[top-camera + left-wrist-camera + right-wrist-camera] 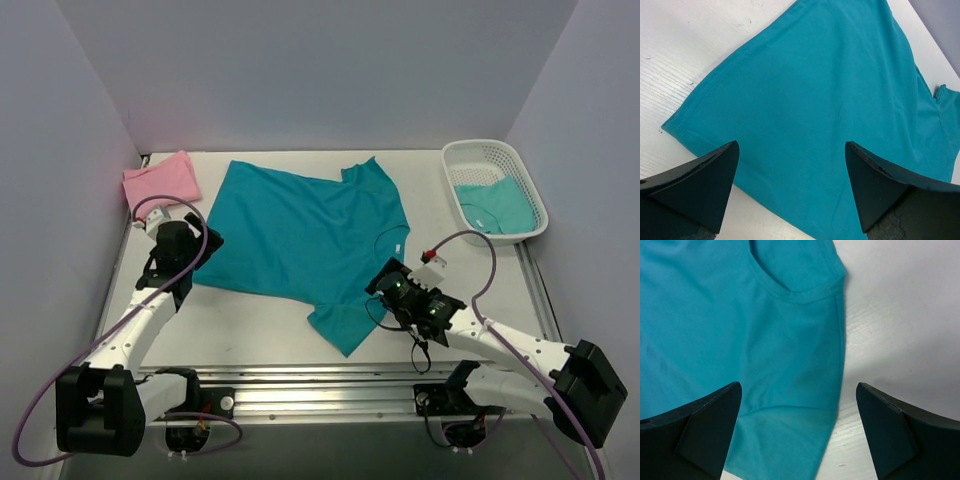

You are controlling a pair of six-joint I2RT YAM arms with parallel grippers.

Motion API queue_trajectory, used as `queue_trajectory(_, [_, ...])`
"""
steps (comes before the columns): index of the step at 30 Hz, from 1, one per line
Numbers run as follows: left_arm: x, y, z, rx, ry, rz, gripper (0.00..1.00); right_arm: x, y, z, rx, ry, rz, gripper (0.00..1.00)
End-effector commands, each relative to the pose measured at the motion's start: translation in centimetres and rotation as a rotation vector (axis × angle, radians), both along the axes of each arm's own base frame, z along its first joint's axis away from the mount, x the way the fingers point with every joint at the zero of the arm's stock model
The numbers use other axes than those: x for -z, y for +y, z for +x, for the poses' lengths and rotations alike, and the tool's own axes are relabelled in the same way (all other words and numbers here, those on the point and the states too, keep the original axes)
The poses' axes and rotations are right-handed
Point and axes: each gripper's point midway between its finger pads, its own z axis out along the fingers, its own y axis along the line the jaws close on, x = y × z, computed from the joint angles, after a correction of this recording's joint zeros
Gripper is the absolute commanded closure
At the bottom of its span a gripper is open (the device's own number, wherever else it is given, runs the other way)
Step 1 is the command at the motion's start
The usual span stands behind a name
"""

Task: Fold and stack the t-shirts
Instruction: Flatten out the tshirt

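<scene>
1. Lower centre of the top view: a bare strip of table (262, 322) lies between the arms' bases and the work.
2. Right of centre, the right gripper (386, 281) hangs over the neck end of the spread teal t-shirt (300, 235). Its jaws are spread wide and empty. The right wrist view (799, 387) shows the collar (790, 292) at the top and the shirt's edge running between the fingers, probably so that the gripper can pinch the edge.
3. At the left, the left gripper (193, 246) is likewise spread and holds nothing. In its own view (791, 147) it is poised above the hem corner (675, 127).
4. The teal t-shirt lies flat and unfolded in the middle, hem to the left and collar to the right. One gripper at each end suits lifting both ends for a fold.
5. Upper left: a pink t-shirt (160, 181) sits folded in the corner, seemingly the stacking spot.
6. Upper right: a white basket (451, 172) holds another teal t-shirt (498, 206), apparently waiting its turn.
</scene>
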Motion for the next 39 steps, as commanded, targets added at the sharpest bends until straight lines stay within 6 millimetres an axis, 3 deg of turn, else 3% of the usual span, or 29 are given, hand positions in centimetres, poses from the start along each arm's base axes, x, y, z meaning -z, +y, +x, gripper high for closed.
queue_trajectory(1, [-1.5,-0.9,0.7,0.028,-0.078,-0.034,0.04,1.4,0.4,-0.9,0.020,0.014,0.094,0.07])
queue_trajectory(7, [-0.8,-1.3,1.2,0.042,-0.062,-0.038,0.04,3.5,1.4,-0.7,0.004,0.070,0.073,0.09])
queue_trajectory(16, [-1.4,-1.3,1.7,0.042,-0.091,-0.031,0.04,6.3,4.3,0.5,-0.055,0.115,0.066,0.18])
queue_trajectory(18, [-1.5,-1.2,1.6,0.038,-0.094,-0.028,0.04,6.7,4.5,0.5,-0.060,0.117,0.066,0.24])
queue_trajectory(19, [-1.5,-1.1,1.6,0.034,-0.096,-0.026,0.04,6.8,4.5,0.5,-0.059,0.119,0.065,0.30])
queue_trajectory(22, [-1.5,-1.1,1.6,0.034,-0.096,-0.025,0.04,6.6,4.3,0.5,-0.057,0.116,0.058,0.63])
queue_trajectory(23, [-1.6,-1.1,1.6,0.034,-0.097,-0.026,0.04,6.6,3.8,0.4,-0.049,0.118,0.043,0.84])
queue_trajectory(25, [-1.4,-1.0,1.6,0.032,-0.094,-0.025,0.04,6.2,3.2,0.2,-0.033,0.118,0.026,1.00])
queue_trajectory(30, [-1.2,-1.1,1.6,0.034,-0.093,-0.028,0.04,3.9,1.7,0.5,0.009,0.058,0.009,1.00])
queue_trajectory(31, [-1.2,-1.1,1.6,0.034,-0.093,-0.028,0.04,4.2,0.7,-0.2,0.019,0.084,-0.031,1.00])
queue_trajectory(34, [-1.4,-1.3,1.6,0.036,-0.096,-0.034,0.04,2.6,-1.1,-0.3,0.059,0.060,-0.077,1.00])
queue_trajectory(39, [-1.6,-1.6,1.5,0.042,-0.097,-0.043,0.04,1.0,-4.6,0.6,0.129,0.050,-0.093,1.00])
